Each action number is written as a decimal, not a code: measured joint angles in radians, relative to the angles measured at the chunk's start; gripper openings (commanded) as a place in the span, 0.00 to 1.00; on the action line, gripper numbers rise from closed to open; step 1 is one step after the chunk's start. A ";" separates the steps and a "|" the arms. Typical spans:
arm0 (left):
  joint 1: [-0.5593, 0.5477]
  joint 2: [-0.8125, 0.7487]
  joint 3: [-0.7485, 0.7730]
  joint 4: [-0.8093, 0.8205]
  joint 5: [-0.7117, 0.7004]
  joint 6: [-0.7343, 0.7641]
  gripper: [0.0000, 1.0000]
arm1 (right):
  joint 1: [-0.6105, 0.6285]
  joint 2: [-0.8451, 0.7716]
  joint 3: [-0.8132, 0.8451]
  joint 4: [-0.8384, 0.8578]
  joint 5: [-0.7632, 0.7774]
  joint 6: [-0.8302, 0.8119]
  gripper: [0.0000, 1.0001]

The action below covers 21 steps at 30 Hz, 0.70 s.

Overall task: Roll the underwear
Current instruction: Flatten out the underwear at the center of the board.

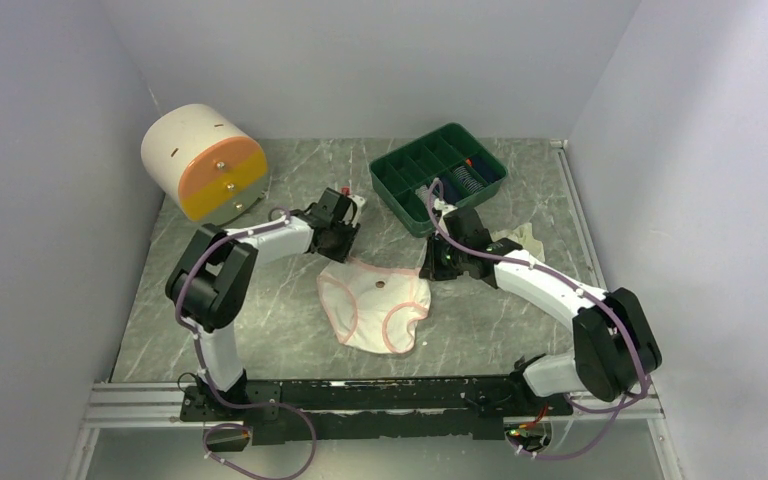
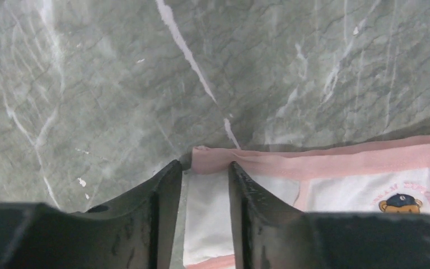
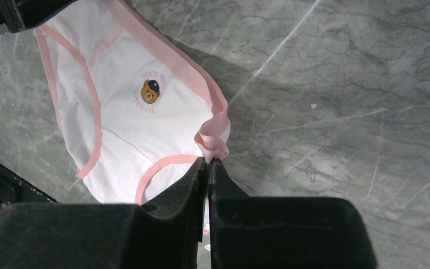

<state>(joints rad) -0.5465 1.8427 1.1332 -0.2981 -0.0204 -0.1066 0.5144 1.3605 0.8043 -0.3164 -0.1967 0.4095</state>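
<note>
The white underwear with pink trim (image 1: pixel 375 305) lies spread flat mid-table, a small bear print on its front (image 3: pixel 150 91). My left gripper (image 1: pixel 344 248) is at its far left waistband corner. In the left wrist view the jaws stand apart, and the pink corner (image 2: pixel 210 158) lies between the fingertips of this gripper (image 2: pixel 204 165). My right gripper (image 1: pixel 436 264) is at the far right corner, where its tips (image 3: pixel 208 161) are shut on the bunched pink band (image 3: pixel 213 143). A cream-white underwear (image 1: pixel 522 238) lies behind the right arm, partly hidden.
A green compartment tray (image 1: pixel 400 185) stands at the back right, close behind the right gripper. A white and orange drum (image 1: pixel 203 160) sits at the back left. Grey walls close in three sides. A metal rail (image 1: pixel 140 400) with the arm bases runs along the near edge.
</note>
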 measured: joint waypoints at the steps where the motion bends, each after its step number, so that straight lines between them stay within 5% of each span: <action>1: -0.003 0.005 0.006 0.001 -0.002 0.003 0.29 | 0.000 0.003 0.000 0.002 0.000 -0.002 0.07; 6: -0.021 0.010 0.009 0.006 -0.001 0.011 0.05 | 0.000 0.012 0.000 0.003 0.001 -0.008 0.07; 15: -0.025 -0.122 -0.092 -0.002 0.008 -0.038 0.05 | 0.000 0.002 0.003 -0.004 0.000 -0.009 0.07; 21: -0.031 -0.531 -0.163 -0.074 -0.004 -0.135 0.05 | 0.000 -0.173 0.002 -0.039 -0.055 0.004 0.06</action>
<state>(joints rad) -0.5777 1.3113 0.9707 -0.3725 -0.0246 -0.2417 0.5144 1.1873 0.8062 -0.3553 -0.2516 0.4137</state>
